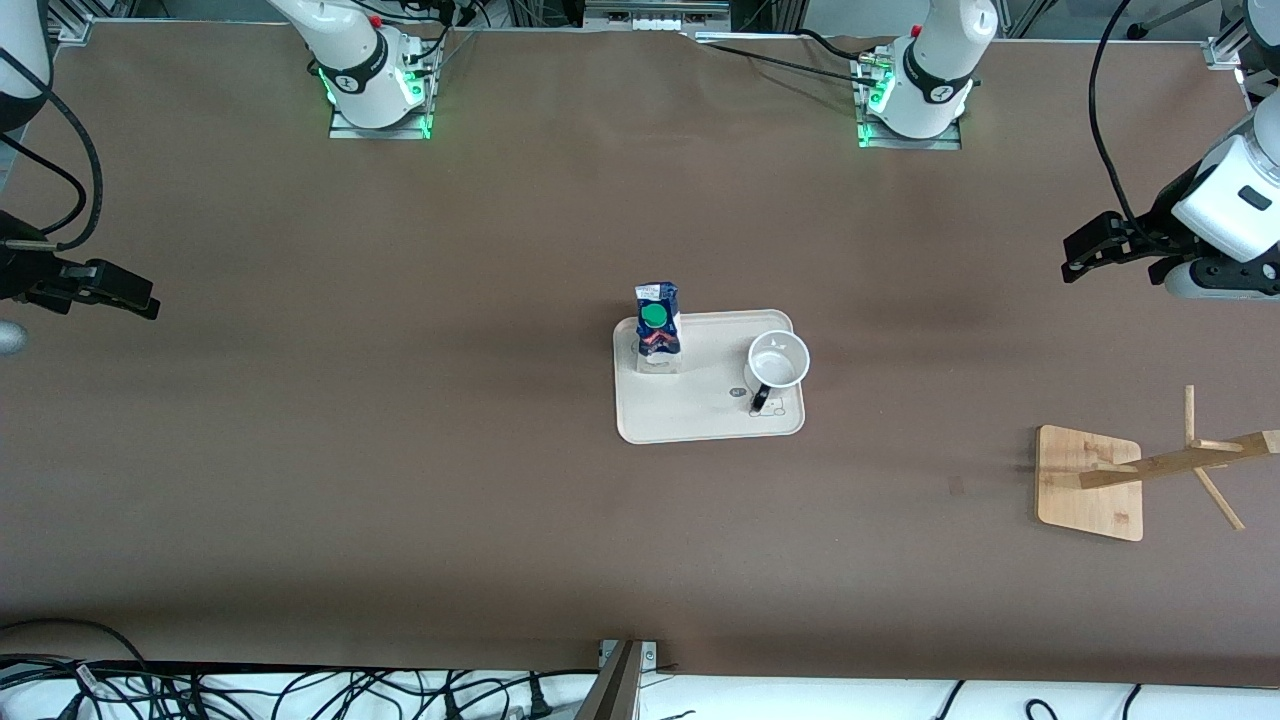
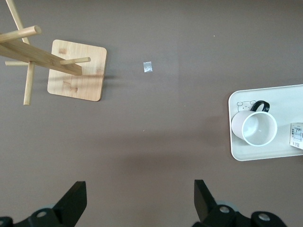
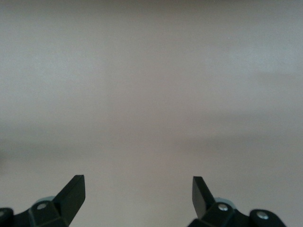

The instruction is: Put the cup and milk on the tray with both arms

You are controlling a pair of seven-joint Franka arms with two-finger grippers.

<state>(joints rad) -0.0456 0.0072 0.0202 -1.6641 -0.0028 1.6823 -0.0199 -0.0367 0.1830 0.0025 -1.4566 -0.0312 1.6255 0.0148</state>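
The cream-white tray lies mid-table. The dark blue milk with its green cap stands upright on the tray's corner toward the right arm's end. The white cup stands upright on the tray toward the left arm's end, its black handle pointing at the front camera. My left gripper is open and empty over bare table at the left arm's end. Its wrist view shows its open gripper, the cup, the tray and an edge of the milk. My right gripper is open and empty over bare table at the right arm's end, as its wrist view shows.
A wooden mug stand with slanted pegs sits toward the left arm's end, nearer the front camera than the tray; it also shows in the left wrist view. A small scrap lies on the table beside it. Cables lie along the table's front edge.
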